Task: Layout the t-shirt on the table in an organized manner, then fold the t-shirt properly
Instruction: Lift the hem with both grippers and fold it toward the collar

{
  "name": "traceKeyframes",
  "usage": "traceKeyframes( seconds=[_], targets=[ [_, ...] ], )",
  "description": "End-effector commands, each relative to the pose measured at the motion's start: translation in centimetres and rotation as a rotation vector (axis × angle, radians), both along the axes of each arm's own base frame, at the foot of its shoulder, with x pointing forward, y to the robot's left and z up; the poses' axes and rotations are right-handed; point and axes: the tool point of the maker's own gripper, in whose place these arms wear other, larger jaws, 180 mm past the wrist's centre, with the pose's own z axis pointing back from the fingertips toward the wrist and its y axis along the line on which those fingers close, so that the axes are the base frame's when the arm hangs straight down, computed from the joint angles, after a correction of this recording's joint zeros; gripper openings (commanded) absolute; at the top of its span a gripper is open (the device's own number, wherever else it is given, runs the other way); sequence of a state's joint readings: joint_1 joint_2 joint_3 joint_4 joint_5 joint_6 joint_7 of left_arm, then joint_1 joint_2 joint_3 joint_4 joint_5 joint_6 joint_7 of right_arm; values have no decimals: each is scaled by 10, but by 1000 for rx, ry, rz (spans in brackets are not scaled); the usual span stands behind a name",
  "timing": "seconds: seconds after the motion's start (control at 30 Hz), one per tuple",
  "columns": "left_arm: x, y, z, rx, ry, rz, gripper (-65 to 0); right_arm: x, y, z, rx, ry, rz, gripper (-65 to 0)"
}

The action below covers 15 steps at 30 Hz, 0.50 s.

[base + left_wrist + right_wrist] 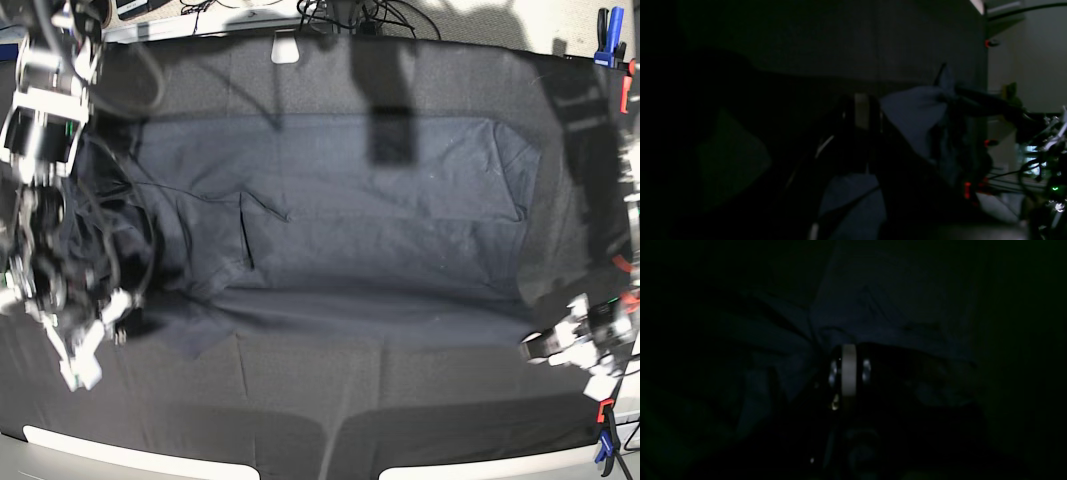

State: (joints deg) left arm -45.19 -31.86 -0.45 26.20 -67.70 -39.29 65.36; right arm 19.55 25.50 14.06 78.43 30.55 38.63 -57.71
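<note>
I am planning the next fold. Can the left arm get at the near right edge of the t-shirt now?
Probably yes. The left tool is already at that edge of the t-shirt, with its fingers shut on the near right corner.

text: none legible | labels/brands/numbers: none readable on t-shirt (380,210), tabletop (400,400) or clamps (604,28) | wrist views: too dark to make out any lettering | base view: no print or signs discernible
</note>
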Motion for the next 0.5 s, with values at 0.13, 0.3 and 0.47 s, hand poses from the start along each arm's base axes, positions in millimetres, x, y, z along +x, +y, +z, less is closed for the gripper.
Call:
traceKeyframes(
  seconds=[0.13, 0.3, 0.47],
  targets=[
    [-7, 12, 13, -63, -35, 14, -650, -11, -16, 35, 73, -106, -25, -650],
    [-27, 0, -3, -21, -45, -39, -650, -30, -29, 29, 94, -102, -68, -650],
    [-43, -13, -6, 202, -150, -144, -650, -43, -27, 16, 85, -68, -64, -650]
  ],
)
